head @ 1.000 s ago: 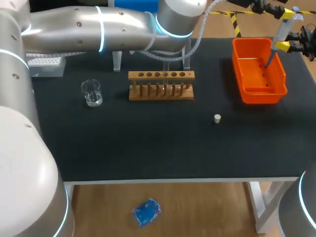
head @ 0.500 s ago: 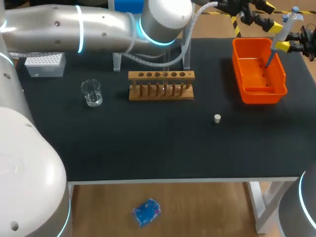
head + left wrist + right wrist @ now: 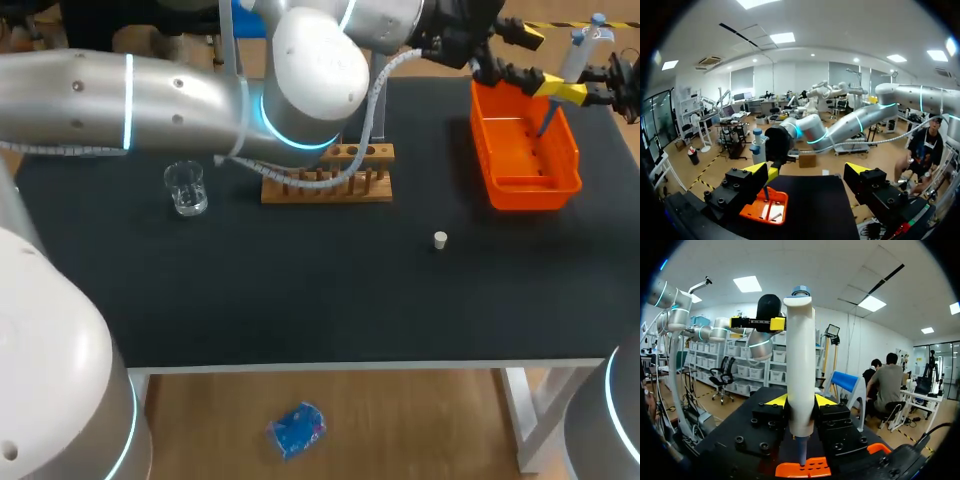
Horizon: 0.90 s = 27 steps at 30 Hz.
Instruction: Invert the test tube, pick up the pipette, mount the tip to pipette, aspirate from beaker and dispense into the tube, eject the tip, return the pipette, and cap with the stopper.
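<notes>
The pipette [image 3: 580, 50] hangs tip-down over the orange bin [image 3: 525, 186] at the far right, clamped in my right gripper [image 3: 572, 91], presumably so an ejected tip drops inside. My left gripper [image 3: 535, 60], fingers spread and empty, is just left of it.

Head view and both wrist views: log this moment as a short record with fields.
pipette: held, lower end over the orange bin
right jaws: shut on pipette
left jaws: open, empty, near the pipette
rack: partly behind left arm
beaker: left of rack
stopper: loose on table, right of rack
</notes>
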### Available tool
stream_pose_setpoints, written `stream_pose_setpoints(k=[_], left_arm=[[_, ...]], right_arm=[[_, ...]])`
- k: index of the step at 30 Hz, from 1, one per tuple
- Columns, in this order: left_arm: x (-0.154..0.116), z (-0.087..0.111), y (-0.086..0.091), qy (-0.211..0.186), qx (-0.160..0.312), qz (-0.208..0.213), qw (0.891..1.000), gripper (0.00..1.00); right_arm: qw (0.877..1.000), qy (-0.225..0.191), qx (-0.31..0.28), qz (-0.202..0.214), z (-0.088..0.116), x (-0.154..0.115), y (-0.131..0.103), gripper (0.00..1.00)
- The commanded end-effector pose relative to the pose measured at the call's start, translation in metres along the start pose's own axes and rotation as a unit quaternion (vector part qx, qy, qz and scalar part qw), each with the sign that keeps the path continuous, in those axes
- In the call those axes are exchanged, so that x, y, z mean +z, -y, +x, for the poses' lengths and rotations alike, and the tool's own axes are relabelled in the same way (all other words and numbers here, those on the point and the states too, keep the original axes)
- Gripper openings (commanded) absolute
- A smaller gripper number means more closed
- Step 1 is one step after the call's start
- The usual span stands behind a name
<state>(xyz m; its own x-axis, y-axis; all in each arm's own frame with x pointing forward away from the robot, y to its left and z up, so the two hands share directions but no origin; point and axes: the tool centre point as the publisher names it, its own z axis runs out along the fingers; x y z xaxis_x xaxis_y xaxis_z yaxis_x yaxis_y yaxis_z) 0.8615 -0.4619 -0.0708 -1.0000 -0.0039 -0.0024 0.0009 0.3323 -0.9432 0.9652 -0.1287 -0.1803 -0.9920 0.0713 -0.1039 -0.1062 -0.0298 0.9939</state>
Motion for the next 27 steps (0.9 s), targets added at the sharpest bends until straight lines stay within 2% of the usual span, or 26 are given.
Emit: stream_pose_setpoints(k=[1, 6, 12, 15, 19, 20, 27], left_arm=[[0.0, 0.0, -0.001, 0.0, 0.0, 0.004, 1.0, 1.0], [0.0, 0.003, -0.002, -0.004, 0.008, 0.002, 1.0, 1.0], [-0.018, 0.041, -0.02, -0.019, 0.034, 0.019, 0.999, 1.0], [-0.027, 0.056, -0.032, -0.016, 0.032, 0.02, 0.999, 1.0], [-0.035, 0.068, -0.042, -0.012, 0.031, 0.023, 0.999, 1.0], [-0.037, 0.07, -0.045, -0.01, 0.029, 0.025, 0.999, 1.0], [-0.043, 0.075, -0.053, 0.004, 0.037, 0.042, 0.998, 1.0]], right_arm=[[1.0, -0.001, 0.0, 0.001, 0.0, 0.0, -0.001, 0.0], [1.0, -0.001, 0.0, 0.001, 0.0, 0.0, -0.001, 0.0], [1.0, -0.001, 0.0, 0.001, 0.0, 0.0, -0.001, 0.0], [1.0, -0.001, 0.0, 0.001, 0.0, 0.0, -0.001, 0.0], [1.0, -0.001, 0.0, 0.001, 0.0, 0.0, -0.001, 0.0], [1.0, 0.0, -0.013, 0.018, 0.005, 0.004, 0.0, 0.0], [0.997, 0.017, -0.032, 0.068, 0.033, 0.034, 0.003, 0.0]])
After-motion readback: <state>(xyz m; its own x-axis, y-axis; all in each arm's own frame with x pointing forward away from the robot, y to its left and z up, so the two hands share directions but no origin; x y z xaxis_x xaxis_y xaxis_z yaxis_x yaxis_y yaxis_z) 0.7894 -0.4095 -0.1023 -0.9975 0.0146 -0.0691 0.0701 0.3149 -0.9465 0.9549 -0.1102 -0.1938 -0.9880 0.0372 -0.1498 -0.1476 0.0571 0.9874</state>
